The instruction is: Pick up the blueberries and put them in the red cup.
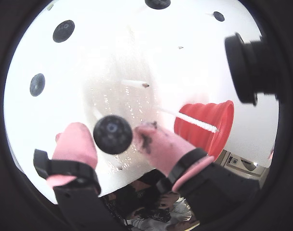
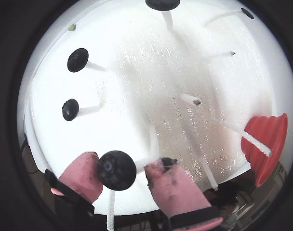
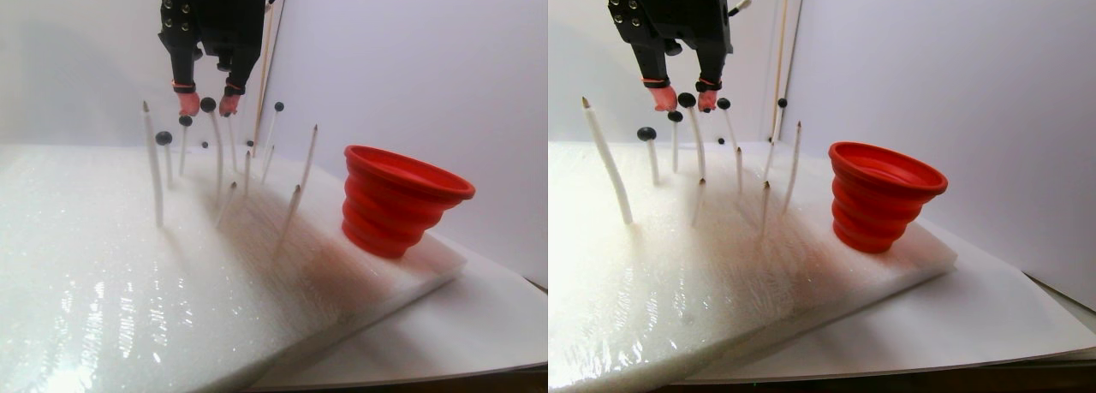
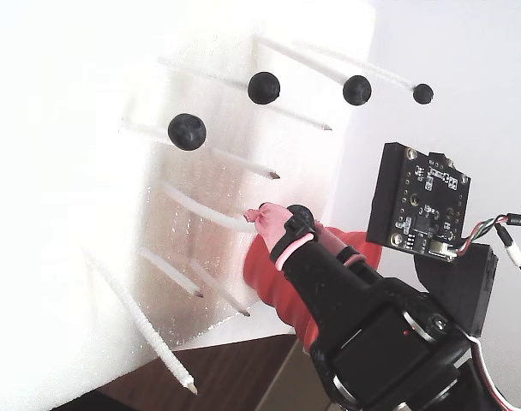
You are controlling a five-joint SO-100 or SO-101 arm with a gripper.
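White foam slab (image 3: 128, 282) is carrying the red cup (image 3: 398, 200) at its right edge, stereo view. Gripper (image 1: 113, 136) is hanging fingers-down, pink tips straddling one of the blueberries (image 1: 113, 134) atop its stick (image 3: 217, 149); actual contact unclear. Fixed view shows that berry.

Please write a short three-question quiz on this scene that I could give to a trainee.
1. True or false: the gripper has its pink fingertips on either side of a blueberry that sits on top of a white stick.
2. In the stereo pair view, where does the red cup stand? A) upright on the white foam board, near its edge; B) lying on its side on the foam; C) held in the gripper.
3. Fill in: in a wrist view, besides the berry between the fingertips, two more blueberries sit on sticks at the ____ side of the picture.

Key: 1 true; 2 A; 3 left.
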